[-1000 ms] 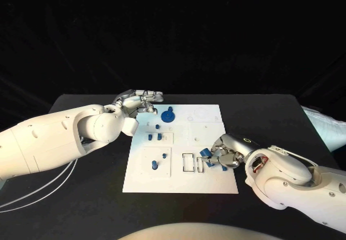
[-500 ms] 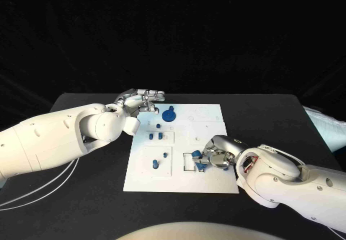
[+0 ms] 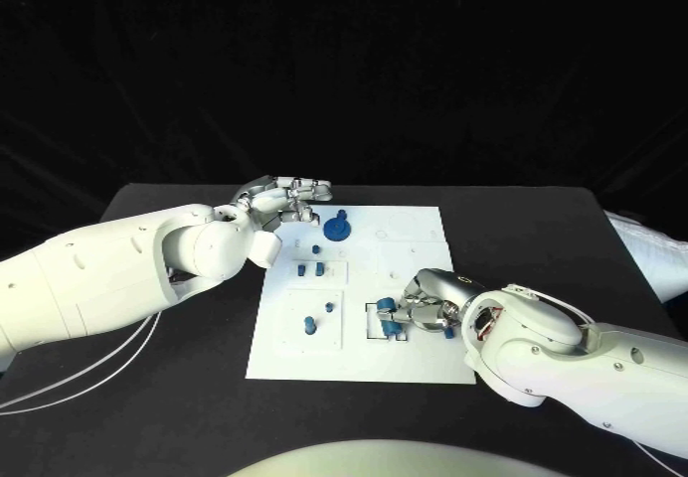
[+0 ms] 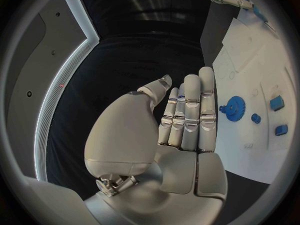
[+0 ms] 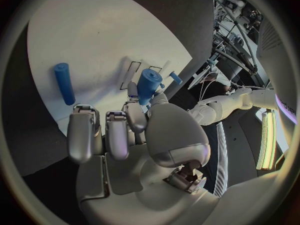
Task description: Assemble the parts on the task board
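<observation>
My right hand (image 3: 426, 309) pinches a blue peg (image 5: 148, 84) over the slots near the board's (image 3: 416, 368) right edge. My left hand (image 3: 284, 200) hangs released at the far-left corner, beside the gear (image 3: 336, 231). Risk: tilted peg jams or slips free.

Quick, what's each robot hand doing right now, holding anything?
Left hand: open, fingers straight, holding nothing, beside the blue gear.
Right hand: holding a blue peg over the task board.

White task board (image 3: 416, 368) flat on black table (image 3: 172, 397)
</observation>
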### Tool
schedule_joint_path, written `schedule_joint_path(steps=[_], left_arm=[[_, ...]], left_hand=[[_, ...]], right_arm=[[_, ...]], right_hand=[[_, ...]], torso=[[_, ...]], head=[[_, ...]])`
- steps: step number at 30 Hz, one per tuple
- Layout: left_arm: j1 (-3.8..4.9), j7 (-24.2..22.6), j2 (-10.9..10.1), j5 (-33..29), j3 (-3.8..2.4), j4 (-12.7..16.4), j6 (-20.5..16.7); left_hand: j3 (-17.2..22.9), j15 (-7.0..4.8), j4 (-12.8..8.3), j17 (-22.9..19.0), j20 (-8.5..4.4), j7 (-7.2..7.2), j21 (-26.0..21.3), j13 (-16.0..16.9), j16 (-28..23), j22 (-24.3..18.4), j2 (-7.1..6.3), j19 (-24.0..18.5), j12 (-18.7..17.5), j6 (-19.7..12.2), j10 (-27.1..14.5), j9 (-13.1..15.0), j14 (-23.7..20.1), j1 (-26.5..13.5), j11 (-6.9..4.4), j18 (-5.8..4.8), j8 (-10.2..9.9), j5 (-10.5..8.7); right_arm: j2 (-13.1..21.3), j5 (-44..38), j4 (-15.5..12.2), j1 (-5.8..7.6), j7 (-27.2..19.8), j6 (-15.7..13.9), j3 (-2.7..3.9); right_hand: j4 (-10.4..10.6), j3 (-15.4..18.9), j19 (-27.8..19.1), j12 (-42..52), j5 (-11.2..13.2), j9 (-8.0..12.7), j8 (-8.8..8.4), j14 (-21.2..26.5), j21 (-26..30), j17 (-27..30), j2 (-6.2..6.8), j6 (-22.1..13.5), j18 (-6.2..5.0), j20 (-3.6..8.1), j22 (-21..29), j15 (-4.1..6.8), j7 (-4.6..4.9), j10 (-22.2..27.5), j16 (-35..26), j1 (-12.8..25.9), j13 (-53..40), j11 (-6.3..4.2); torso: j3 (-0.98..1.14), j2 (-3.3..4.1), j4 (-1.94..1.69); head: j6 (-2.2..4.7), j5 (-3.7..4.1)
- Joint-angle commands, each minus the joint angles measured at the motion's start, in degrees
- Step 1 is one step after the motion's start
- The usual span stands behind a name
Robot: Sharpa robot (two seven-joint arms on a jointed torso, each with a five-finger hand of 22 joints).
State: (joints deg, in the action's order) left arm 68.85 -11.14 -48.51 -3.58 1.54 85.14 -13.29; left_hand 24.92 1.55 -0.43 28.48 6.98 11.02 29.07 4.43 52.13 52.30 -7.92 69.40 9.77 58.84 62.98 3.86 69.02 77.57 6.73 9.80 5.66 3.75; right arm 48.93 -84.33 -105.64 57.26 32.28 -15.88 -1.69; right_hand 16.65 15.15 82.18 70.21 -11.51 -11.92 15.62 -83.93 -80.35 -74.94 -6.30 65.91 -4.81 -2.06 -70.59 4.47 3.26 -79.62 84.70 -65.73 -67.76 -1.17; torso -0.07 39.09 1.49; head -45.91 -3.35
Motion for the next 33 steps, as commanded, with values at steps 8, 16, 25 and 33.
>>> schedule_joint_path(steps=[8, 16, 25, 33], left_arm=[[0.02, -0.10, 0.21, 0.15, -0.04, 0.00, 1.16], [0.02, -0.08, 0.23, 0.15, -0.04, -0.01, 1.15], [0.02, -0.05, 0.19, 0.15, -0.04, 0.00, 1.11], [0.02, 0.00, 0.13, 0.15, -0.04, -0.03, 1.09]], left_hand=[[-0.08, 0.02, -0.39, -0.06, 0.21, -0.07, -0.30, -0.04, -0.26, -0.06, -0.04, 0.03, 0.16, -0.24, -0.24, 0.05, -0.31, 0.30, 0.00, 0.64, 0.19, 0.35], [-0.08, 0.02, -0.39, -0.06, 0.21, -0.07, -0.30, -0.04, -0.26, -0.06, -0.04, 0.03, 0.16, -0.24, -0.24, 0.05, -0.31, 0.30, 0.00, 0.64, 0.19, 0.35], [-0.08, 0.02, -0.39, -0.06, 0.21, -0.07, -0.30, -0.04, -0.26, -0.06, -0.04, 0.03, 0.16, -0.24, -0.24, 0.05, -0.31, 0.30, 0.00, 0.64, 0.19, 0.35], [-0.08, 0.02, -0.39, -0.06, 0.21, -0.07, -0.30, -0.04, -0.26, -0.06, -0.04, 0.03, 0.16, -0.24, -0.24, 0.05, -0.31, 0.30, 0.00, 0.64, 0.19, 0.35]], right_arm=[[-0.67, -1.58, 0.19, -0.14, -0.49, 0.70, -0.06], [-0.68, -1.63, -0.13, -0.19, -0.70, 1.67, -0.08], [-0.65, -1.71, -0.46, -0.22, -0.83, 2.10, -0.10], [-0.57, -0.84, -1.18, -0.31, -2.25, 2.10, -0.10]], right_hand=[[0.09, 3.48, -0.16, -1.18, 6.41, -1.28, -0.30, -4.09, 0.10, -4.82, 2.10, -0.71, 0.88, 0.23, 0.15, 0.07, 0.13, 0.49, -0.50, 4.58, -0.13, 0.35], [-0.02, 3.24, 0.08, -0.72, 5.77, -1.70, -0.17, -4.17, -0.20, -5.13, 1.51, -0.55, 0.99, 0.23, -0.45, 0.09, 0.05, 0.09, -0.34, 4.45, -0.88, 0.29], [-0.20, 2.79, 0.21, -0.32, 3.07, -2.51, -0.01, -4.26, -0.37, -5.50, 0.06, -0.38, 1.05, 0.31, -0.80, 0.18, -0.10, -0.44, -0.16, 2.94, -1.88, 0.15], [0.04, 3.47, 0.23, -0.06, 3.45, -2.88, 0.08, -4.34, -0.40, -5.90, 0.04, -0.25, 1.05, 0.35, -0.86, 0.24, -0.17, -0.73, 0.06, 3.79, -2.40, 0.09]], torso=[[0.05, -0.01, 0.07], [0.04, 0.01, 0.05], [0.02, 0.01, 0.01], [0.05, 0.02, 0.07]], head=[[-0.08, -0.11], [-0.17, -0.15], [-0.25, -0.23], [-0.37, -0.30]])
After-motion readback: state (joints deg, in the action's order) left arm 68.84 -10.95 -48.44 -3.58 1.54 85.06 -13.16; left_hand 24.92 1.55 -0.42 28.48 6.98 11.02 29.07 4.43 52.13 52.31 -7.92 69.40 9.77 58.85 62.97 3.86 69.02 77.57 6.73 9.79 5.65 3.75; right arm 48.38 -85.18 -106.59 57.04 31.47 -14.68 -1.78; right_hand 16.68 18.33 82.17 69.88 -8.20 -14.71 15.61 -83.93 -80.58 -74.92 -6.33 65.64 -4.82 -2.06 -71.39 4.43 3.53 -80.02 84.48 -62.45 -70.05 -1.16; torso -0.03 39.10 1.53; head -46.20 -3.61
